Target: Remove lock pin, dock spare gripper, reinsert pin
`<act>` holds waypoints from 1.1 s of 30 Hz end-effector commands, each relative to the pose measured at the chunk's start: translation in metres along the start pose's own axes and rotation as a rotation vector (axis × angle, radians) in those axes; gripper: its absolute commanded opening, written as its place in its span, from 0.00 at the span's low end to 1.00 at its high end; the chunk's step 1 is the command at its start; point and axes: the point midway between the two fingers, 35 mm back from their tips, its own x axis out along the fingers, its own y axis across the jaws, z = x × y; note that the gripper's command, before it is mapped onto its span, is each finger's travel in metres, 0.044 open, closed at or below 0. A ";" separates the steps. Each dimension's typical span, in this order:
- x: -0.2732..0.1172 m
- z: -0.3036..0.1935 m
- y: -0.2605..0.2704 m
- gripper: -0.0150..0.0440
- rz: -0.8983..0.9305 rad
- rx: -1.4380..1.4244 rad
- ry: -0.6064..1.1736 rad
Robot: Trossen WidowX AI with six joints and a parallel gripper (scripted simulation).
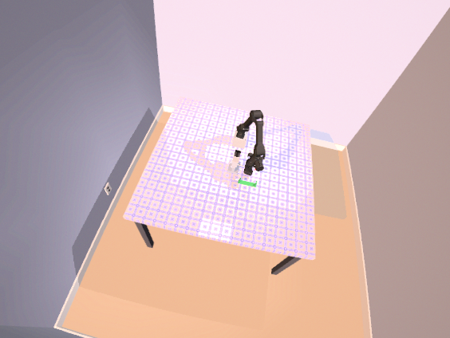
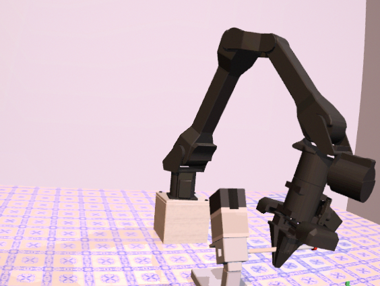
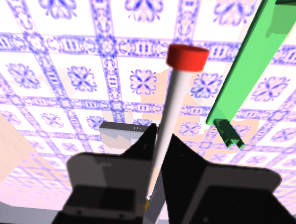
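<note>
The white lock pin (image 2: pixel 263 250) (image 3: pixel 175 95) with its red head (image 2: pixel 314 248) (image 3: pixel 187 57) lies nearly level. My gripper (image 2: pixel 277 261) (image 3: pixel 156 127) is shut on the pin's shaft, and the head sticks out on the side away from the mount. The mount's pale socket (image 2: pixel 233 249) stands on a post above a grey base (image 2: pixel 205 274) (image 3: pixel 122 137). The spare gripper (image 2: pixel 230 220) (image 1: pixel 238 153), beige with a dark top, stands upright on the socket. In the exterior view the pin's far end meets the socket's right edge; whether it is inside or behind is hidden.
A green bracket (image 1: pixel 247 183) (image 3: pixel 245 75) with raised ends lies on the patterned table (image 1: pixel 179 191), near my gripper. Only a small green corner (image 2: pixel 347 283) shows in the exterior view. The arm's pale base block (image 2: pixel 185 220) stands behind the mount.
</note>
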 end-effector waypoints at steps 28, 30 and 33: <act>0.005 -0.019 0.001 0.25 0.000 -0.005 0.002; 0.005 -0.019 0.001 0.25 0.000 -0.005 0.002; 0.006 -0.021 0.001 0.25 0.000 -0.005 0.002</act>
